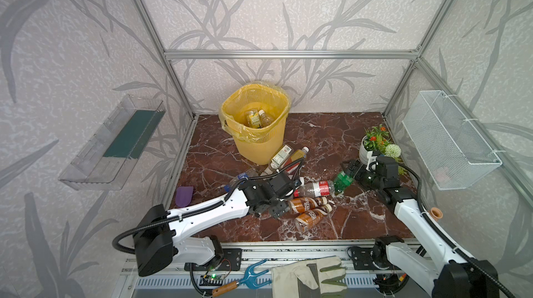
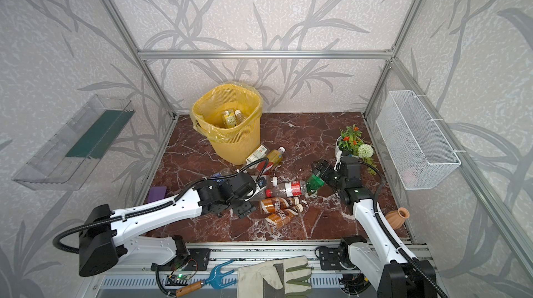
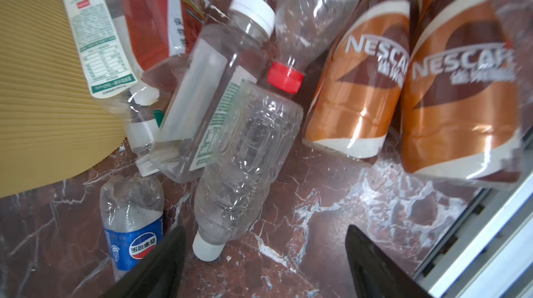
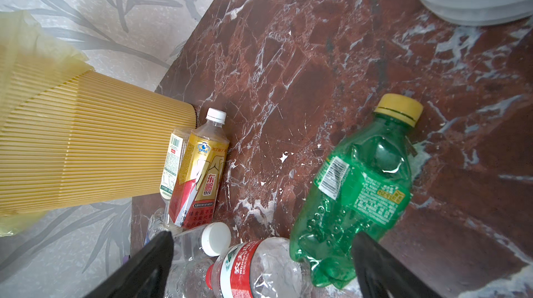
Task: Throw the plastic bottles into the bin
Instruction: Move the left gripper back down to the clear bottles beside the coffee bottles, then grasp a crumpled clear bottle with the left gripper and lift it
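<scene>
The yellow bin (image 1: 259,149) stands at the back of the marble floor with two bottles (image 1: 255,117) inside. Several plastic bottles lie in a heap in front of it. My left gripper (image 3: 265,253) hovers open over bare floor, beside the white cap of a clear bottle (image 3: 245,166) and near two brown-labelled bottles (image 1: 307,204). In both top views it sits at the heap's near side (image 1: 278,209). My right gripper (image 4: 262,253) is open too, its fingers astride the base of a green bottle (image 4: 357,184) and a red-labelled clear bottle (image 4: 259,267), gripping neither.
A potted plant (image 1: 375,143) stands just behind the right arm. A white wire basket (image 1: 450,143) hangs on the right wall and a clear tray (image 1: 112,143) on the left. A purple scoop (image 1: 184,195) lies at the left, a clay vase (image 2: 398,215) at the right.
</scene>
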Controlling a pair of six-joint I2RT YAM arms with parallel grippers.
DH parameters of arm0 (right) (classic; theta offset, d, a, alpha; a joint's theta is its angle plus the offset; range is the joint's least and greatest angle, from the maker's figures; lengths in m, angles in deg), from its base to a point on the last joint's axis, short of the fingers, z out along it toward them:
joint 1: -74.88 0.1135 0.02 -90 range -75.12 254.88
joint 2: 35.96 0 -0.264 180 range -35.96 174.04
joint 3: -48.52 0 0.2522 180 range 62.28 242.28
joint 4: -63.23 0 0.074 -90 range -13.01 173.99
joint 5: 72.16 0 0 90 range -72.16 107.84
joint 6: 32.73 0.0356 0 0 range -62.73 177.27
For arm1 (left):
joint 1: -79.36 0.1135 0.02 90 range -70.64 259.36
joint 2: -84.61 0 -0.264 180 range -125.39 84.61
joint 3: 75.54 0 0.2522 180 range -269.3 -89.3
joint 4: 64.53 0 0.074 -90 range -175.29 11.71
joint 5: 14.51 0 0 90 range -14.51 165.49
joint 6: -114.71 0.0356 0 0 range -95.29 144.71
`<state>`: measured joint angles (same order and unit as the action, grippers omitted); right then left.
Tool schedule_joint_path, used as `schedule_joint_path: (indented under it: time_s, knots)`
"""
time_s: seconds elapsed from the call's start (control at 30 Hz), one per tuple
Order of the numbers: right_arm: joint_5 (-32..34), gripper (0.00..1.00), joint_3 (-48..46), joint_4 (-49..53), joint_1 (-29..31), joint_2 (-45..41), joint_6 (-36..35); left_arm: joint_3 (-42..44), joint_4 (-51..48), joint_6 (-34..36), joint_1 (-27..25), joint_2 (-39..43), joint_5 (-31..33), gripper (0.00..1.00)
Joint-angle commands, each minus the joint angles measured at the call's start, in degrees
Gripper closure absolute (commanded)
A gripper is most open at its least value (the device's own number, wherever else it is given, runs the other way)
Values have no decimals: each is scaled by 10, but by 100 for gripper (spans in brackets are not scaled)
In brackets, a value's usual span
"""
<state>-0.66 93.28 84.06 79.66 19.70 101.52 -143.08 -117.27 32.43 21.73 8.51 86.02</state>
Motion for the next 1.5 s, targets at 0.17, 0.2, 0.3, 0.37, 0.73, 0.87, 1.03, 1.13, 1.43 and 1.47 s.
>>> schedule_joint_path:
  time_s: [0.17, 0.2, 0.3, 0.37, 0.73, 0.87, 1.03, 1.13, 1.43, 1.47]
  knots:
    - [-1, 3, -2, -2, 1, -6, -22, 7, 18, 87, 3, -2, 76, 18]
    - [-1, 3, -2, -5, 1, -5, -21, 9, 21, 99, 4, -3, 69, 18]
    - [-6, 2, -3, -16, 1, 3, -18, 10, 25, 125, 11, -21, 37, 17]
    - [-10, 2, -2, -21, 1, 9, -18, 7, 24, 135, 18, -39, 15, 17]
    - [-11, 1, -4, -34, 1, 21, -22, 2, 46, 153, 55, -93, -10, 22]
    - [-20, 1, -5, -47, 1, 37, -23, 0, 55, 152, 56, -109, -19, 23]
    - [-28, 1, -4, -60, 0, 49, -23, -11, 53, 150, 56, -149, -36, 29]
    - [-28, 1, -5, -61, -2, 49, -24, -9, 52, 149, 56, -163, -46, 30]
    - [-37, 0, -15, -67, -10, 46, -26, -9, 60, 132, 56, -181, -54, 29]
    - [-38, 0, -16, -67, -11, 45, -26, -9, 60, 130, 56, -178, -55, 33]
